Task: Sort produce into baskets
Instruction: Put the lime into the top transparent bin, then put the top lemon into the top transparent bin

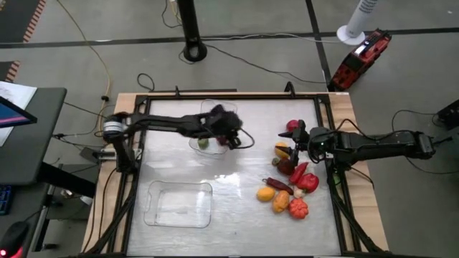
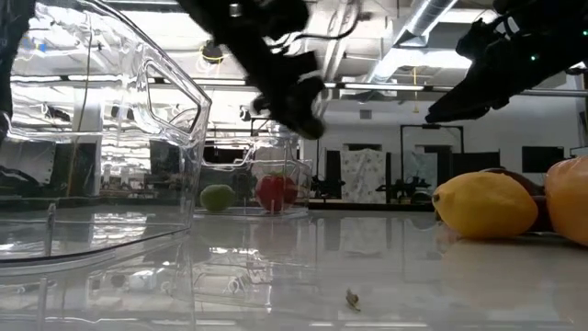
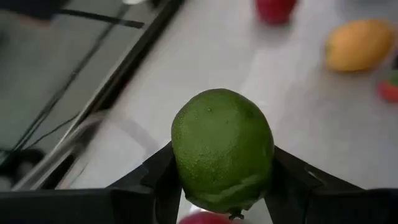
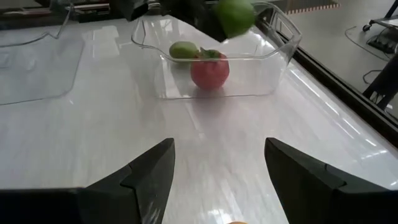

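Note:
My left gripper [image 1: 231, 136] is shut on a green lime [image 3: 222, 146] above the far clear basket [image 1: 204, 113]. This basket holds a green fruit [image 4: 183, 50] and a red tomato [image 4: 209, 70], both resting on its floor. The near clear basket [image 1: 179, 204] holds nothing that I can see. My right gripper [image 1: 294, 147] is open and empty at the left edge of a pile of red, orange and yellow produce [image 1: 287, 193] lying on the table's right side. My left gripper pinches the lime by two opposite sides [image 3: 181, 168] between its two fingers [image 3: 163, 177]. The lime is lifted clear and hangs above the far basket, as the right wrist view [image 4: 235, 15] shows.
A yellow lemon [image 2: 484, 204] and an orange piece [image 2: 570, 198] lie at the near right. A black frame [image 1: 326, 143] runs around the table top. Bare table lies between the two baskets and the pile.

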Controlling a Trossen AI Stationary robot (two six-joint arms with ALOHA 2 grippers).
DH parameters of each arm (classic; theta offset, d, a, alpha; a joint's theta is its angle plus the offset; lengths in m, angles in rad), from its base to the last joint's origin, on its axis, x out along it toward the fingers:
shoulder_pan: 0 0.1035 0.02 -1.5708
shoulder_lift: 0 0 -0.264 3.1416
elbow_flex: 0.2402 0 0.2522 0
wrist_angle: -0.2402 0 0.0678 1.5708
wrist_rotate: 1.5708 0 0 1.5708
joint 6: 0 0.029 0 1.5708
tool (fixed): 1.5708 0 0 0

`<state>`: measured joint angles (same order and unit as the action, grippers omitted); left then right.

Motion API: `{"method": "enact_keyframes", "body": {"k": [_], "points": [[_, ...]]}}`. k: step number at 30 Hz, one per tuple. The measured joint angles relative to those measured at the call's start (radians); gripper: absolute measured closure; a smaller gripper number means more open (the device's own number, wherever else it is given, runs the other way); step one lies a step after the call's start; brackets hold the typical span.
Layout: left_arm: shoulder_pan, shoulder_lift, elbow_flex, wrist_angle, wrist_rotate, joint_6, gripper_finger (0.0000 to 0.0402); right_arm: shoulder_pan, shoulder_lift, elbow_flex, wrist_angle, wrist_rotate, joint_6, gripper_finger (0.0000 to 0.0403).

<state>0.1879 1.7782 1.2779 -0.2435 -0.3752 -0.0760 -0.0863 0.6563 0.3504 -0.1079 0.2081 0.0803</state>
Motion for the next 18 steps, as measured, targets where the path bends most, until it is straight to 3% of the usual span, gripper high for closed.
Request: {"method": "enact_keyframes", "body": {"k": [3,7,18], "points": [[0.000,-0.093,-0.137,0.046,-0.077,-0.060,0.0235,-0.002,0.000,0.000,0.016,0.000,-0.002,0.0126],[0.009,-0.171,-0.231,0.040,-0.096,-0.125,0.0230,-0.008,0.006,0.000,0.038,0.000,0.001,0.0126],[0.005,-0.182,-0.248,-0.012,-0.131,-0.154,0.0116,-0.043,0.156,0.001,-0.059,0.024,0.071,0.0107]]}}
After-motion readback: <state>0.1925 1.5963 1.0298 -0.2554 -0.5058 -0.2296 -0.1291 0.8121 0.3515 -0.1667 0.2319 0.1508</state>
